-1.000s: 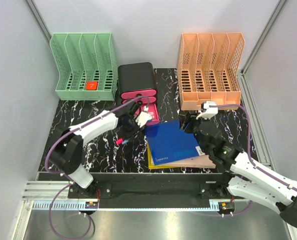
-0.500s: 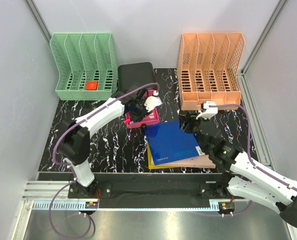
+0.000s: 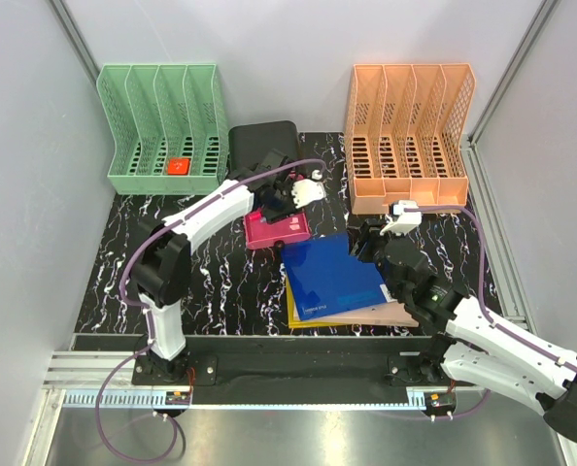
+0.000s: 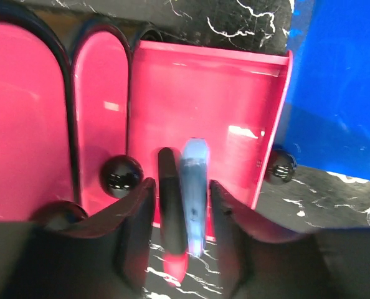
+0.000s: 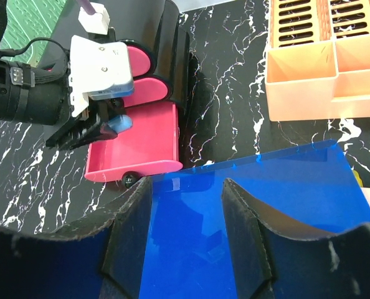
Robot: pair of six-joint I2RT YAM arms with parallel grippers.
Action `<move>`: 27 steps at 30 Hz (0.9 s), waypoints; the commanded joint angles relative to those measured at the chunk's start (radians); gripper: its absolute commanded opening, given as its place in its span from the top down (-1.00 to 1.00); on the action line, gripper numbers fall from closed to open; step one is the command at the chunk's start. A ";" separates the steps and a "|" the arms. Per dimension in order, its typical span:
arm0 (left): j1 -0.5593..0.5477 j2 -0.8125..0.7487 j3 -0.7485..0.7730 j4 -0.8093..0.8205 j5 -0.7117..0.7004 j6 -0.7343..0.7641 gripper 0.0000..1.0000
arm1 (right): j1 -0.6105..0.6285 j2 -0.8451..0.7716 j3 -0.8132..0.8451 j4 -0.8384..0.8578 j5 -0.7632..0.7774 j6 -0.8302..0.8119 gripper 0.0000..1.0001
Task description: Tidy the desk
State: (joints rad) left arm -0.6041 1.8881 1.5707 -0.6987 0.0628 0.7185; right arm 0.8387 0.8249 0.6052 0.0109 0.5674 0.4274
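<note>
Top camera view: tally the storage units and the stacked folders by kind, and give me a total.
File racks: 2 (green rack, orange rack)
Drawer units: 1 (black drawer unit, one pink drawer pulled out)
Folders: 3 (blue folder, yellow folder, tan folder)
Total: 6

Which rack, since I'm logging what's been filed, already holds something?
The green rack, far left on the desk: a small red item lies in one of its slots. The orange rack on the right shows nothing inside.
</note>
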 commanded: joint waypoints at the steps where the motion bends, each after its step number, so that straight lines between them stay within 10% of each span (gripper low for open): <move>1: -0.010 0.003 0.020 0.039 -0.020 0.047 -0.29 | -0.001 -0.012 -0.001 0.043 0.031 0.016 -0.13; 5: -0.019 -0.027 -0.037 0.086 -0.035 0.045 -0.68 | -0.003 -0.013 -0.004 0.043 0.031 0.016 -0.14; 18: 0.088 -0.293 0.077 0.260 -0.038 -0.146 -0.94 | -0.001 0.068 -0.022 0.067 -0.037 0.051 -0.14; 27: 0.250 0.028 0.391 0.122 -0.132 -0.318 -0.98 | -0.001 0.342 0.080 0.120 -0.268 0.045 -0.14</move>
State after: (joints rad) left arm -0.3717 1.7569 1.8988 -0.4938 -0.0242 0.4938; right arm 0.8387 1.0615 0.6044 0.0719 0.4301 0.4694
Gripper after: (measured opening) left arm 0.987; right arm 0.570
